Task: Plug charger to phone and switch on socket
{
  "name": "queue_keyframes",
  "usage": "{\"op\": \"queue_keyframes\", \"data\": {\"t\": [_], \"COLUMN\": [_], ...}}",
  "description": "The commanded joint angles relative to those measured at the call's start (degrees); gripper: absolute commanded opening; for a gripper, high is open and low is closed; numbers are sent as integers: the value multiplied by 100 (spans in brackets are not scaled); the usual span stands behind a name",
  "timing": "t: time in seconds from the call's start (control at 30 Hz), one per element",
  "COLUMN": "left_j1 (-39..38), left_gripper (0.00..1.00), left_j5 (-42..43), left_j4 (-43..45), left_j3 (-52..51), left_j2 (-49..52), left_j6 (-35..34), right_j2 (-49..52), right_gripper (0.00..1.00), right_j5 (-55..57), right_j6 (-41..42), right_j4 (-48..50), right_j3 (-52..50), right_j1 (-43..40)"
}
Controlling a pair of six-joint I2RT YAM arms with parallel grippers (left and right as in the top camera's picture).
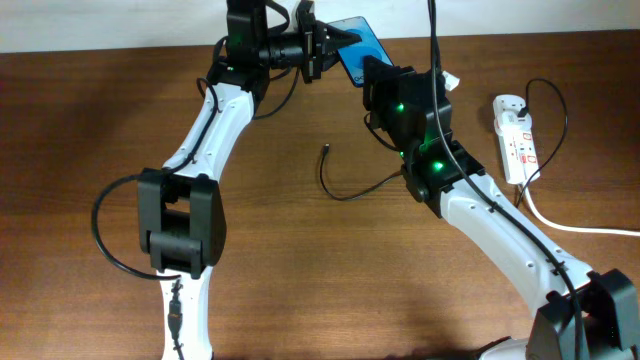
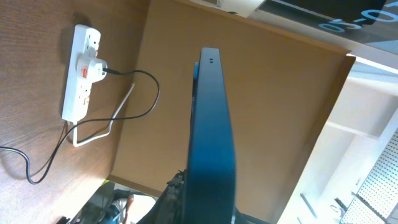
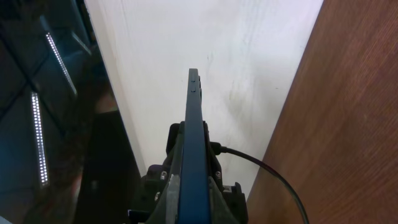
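From overhead, my left tool [image 1: 322, 48] and right tool [image 1: 378, 80] are both clamped on the phone [image 1: 358, 42], held tilted up off the counter [image 1: 80, 120] near the back edge. The charger [image 1: 327, 151] tip lies loose on the wood, well apart from it, and the socket [image 1: 517, 140] is off to the right.

Left wrist cam: the phone [image 2: 211, 124] is edge-on, sticking out of my tool, with the socket [image 2: 79, 74] beyond.

Right wrist cam: the phone [image 3: 194, 137] is edge-on again, pinched tight between the fingers [image 3: 214, 180].

Left claw [image 1: 332, 50] clamped; right claw [image 1: 375, 72] clamped, adjacent.
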Motion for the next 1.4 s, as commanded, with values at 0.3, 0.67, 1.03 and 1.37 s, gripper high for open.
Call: {"op": "queue_keyframes", "data": {"t": [0.3, 0.67, 1.03, 1.37], "left_j1": [-39, 284, 870, 1438], "left_gripper": [0, 0, 0, 0], "left_j5": [-24, 70, 118, 581], "left_j4": [-26, -472, -3709, -4446], "left_j3": [42, 39, 39, 42], "left_j2": [17, 17, 17, 17], "left_j6": [-11, 1141, 4774, 5499], "right_j2": [-48, -50, -50, -48], "right_gripper": [25, 77, 97, 80], "right_j5": [90, -629, -3025, -3069], "right_j6": [-101, -461, -3738, -5062], "right_j4": [129, 129, -1292, -2238], "right_j3": [221, 221, 219, 229], "right_j1": [24, -330, -1491, -1399]}}
